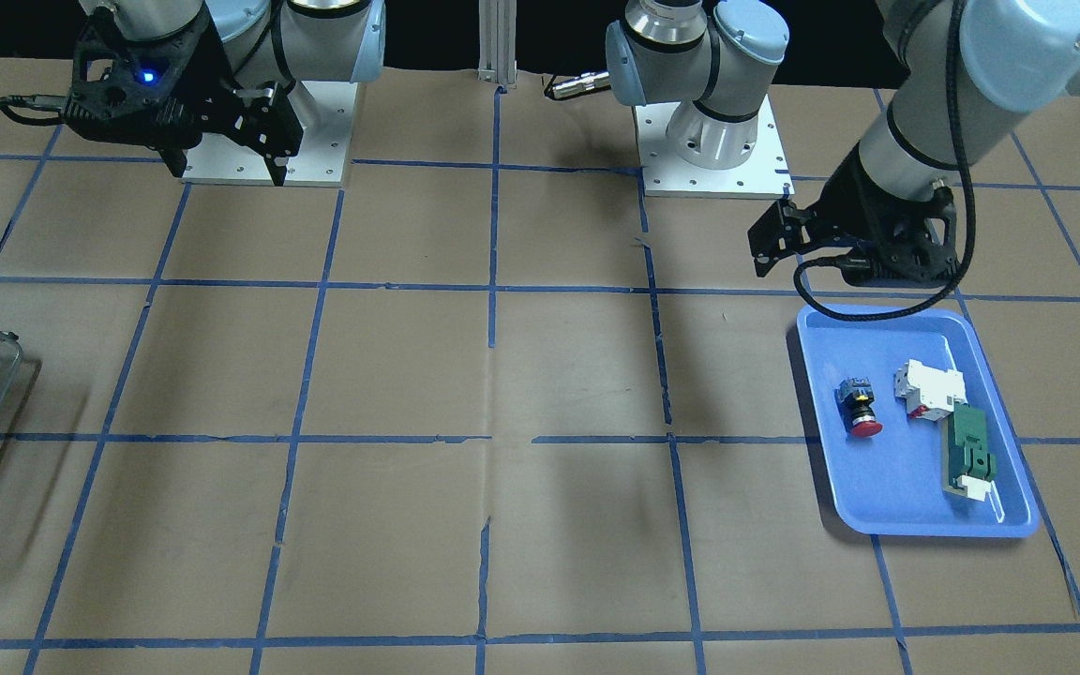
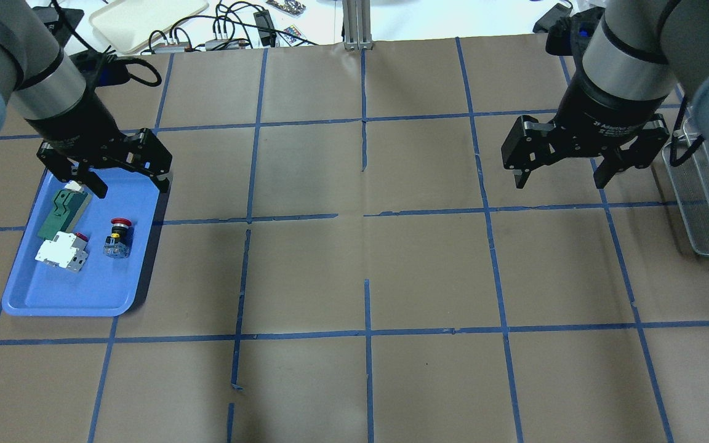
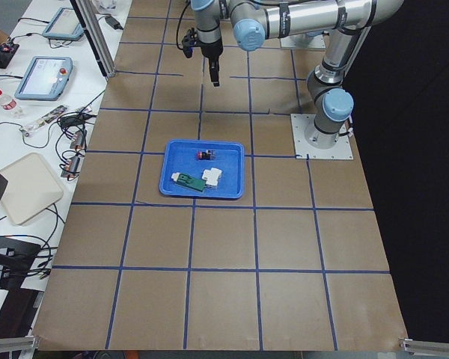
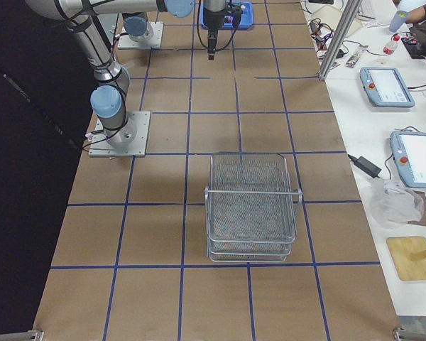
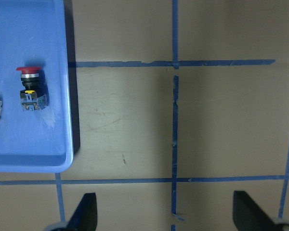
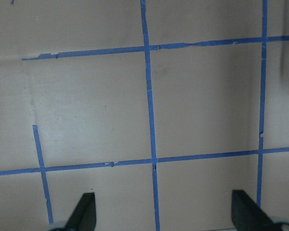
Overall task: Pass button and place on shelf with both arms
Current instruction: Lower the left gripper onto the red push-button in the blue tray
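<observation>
The button (image 2: 117,237), with its red cap and dark body, lies on its side in the blue tray (image 2: 25,298). It also shows in the front view (image 1: 859,410) and the left wrist view (image 5: 30,86). My left gripper (image 2: 132,186) is open and empty, hovering above bare table beside the tray, towards the table's middle. My right gripper (image 2: 560,181) is open and empty, above bare table near the wire-mesh shelf (image 2: 708,203). The shelf stands at the table's right end and shows whole in the right side view (image 4: 252,206).
A white-and-red block (image 2: 62,253) and a green-and-white flat part (image 2: 59,212) lie in the tray beside the button. Brown paper with blue tape lines covers the table (image 2: 367,277). Cables and a beige tray (image 2: 145,18) lie beyond the far edge.
</observation>
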Controlling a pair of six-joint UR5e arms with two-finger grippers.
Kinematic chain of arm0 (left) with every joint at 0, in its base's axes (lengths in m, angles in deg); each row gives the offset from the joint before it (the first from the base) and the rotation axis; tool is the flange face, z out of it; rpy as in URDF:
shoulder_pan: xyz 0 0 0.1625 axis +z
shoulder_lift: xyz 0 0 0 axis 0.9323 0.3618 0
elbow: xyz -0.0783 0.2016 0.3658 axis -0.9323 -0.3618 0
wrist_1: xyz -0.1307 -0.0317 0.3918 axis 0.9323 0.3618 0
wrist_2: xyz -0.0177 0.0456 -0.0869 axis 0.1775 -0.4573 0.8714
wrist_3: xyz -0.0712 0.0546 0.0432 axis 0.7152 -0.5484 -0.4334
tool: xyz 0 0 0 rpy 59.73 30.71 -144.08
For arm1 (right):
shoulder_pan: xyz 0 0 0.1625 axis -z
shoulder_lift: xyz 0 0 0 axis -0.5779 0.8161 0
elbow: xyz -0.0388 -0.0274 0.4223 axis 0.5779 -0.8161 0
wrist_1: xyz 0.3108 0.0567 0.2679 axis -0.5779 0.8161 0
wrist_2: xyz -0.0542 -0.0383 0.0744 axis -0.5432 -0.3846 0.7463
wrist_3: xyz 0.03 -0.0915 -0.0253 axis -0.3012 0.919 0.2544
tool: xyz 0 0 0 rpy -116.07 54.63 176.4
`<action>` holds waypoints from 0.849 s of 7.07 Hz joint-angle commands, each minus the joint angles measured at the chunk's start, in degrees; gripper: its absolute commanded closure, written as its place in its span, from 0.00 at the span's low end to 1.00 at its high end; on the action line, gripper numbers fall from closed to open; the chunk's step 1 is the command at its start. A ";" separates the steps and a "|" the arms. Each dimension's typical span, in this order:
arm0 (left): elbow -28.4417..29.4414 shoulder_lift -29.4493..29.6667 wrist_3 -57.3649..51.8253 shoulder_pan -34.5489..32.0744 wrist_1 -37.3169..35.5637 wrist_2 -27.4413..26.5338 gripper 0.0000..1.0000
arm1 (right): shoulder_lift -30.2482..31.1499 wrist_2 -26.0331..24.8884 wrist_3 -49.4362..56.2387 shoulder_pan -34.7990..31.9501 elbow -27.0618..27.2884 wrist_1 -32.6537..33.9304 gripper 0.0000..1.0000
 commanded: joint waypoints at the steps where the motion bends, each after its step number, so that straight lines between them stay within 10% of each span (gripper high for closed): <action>1: -6.10 5.01 -3.12 8.37 -10.96 0.02 0.00 | -0.03 -0.06 0.16 0.00 -0.01 -0.10 0.00; 6: -14.30 16.79 -15.78 16.58 -30.09 -0.15 0.00 | -0.12 -0.06 0.08 0.00 0.07 0.07 0.00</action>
